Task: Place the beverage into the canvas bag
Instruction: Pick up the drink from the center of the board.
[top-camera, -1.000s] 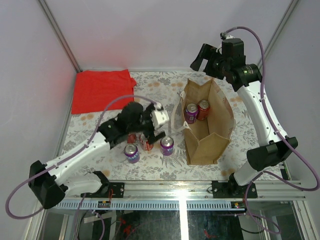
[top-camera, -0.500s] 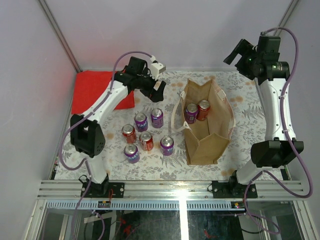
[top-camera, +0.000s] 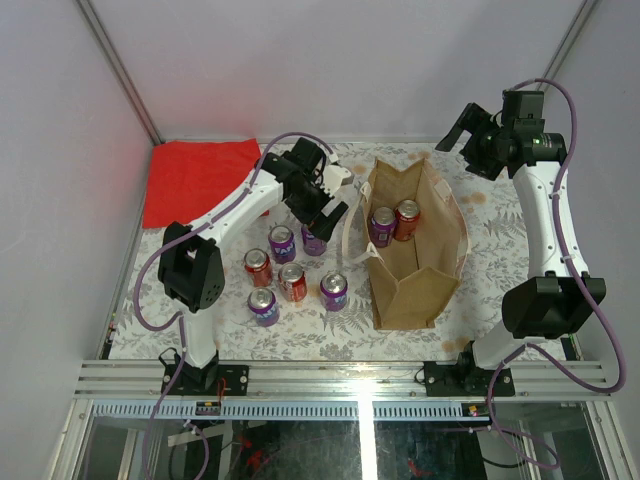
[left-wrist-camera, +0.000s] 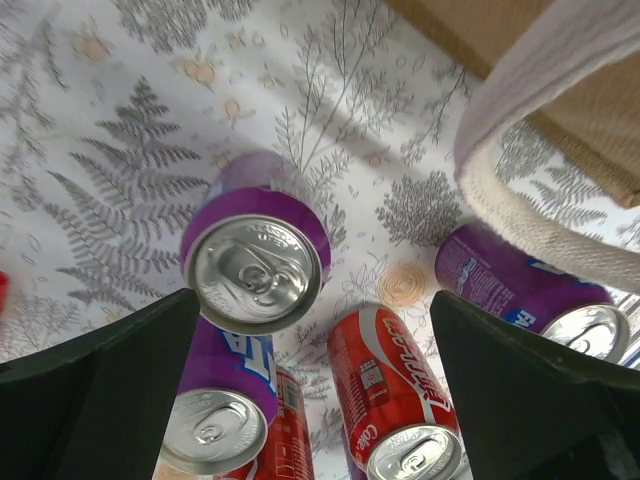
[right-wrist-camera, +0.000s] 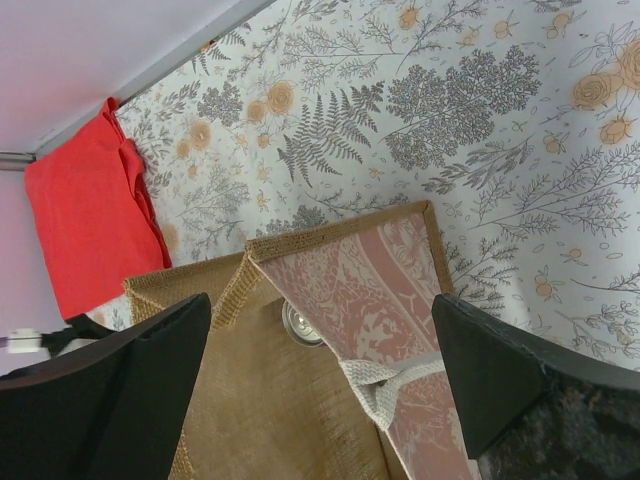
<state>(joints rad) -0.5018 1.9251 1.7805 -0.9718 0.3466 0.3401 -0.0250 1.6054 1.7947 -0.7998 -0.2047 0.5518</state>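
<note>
Eight cans (top-camera: 334, 291) — one bag (top-camera: 408, 296) — one cloth (top-camera: 195, 180)

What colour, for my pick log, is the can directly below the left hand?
Purple can; left wrist view.

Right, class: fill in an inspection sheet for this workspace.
Surface: fern-print tablecloth, flat.
Job's things: canvas bag upright and open, holding two cans; six loose cans stand left of it.
Clutter: red cloth at the far left corner.
Grippers: left gripper open over a purple can; right gripper open, empty, aimed at the bag's far end.
Cables: purple cables loop along both arms.
Surroundings: pale walls; metal rail at the near edge.
</note>
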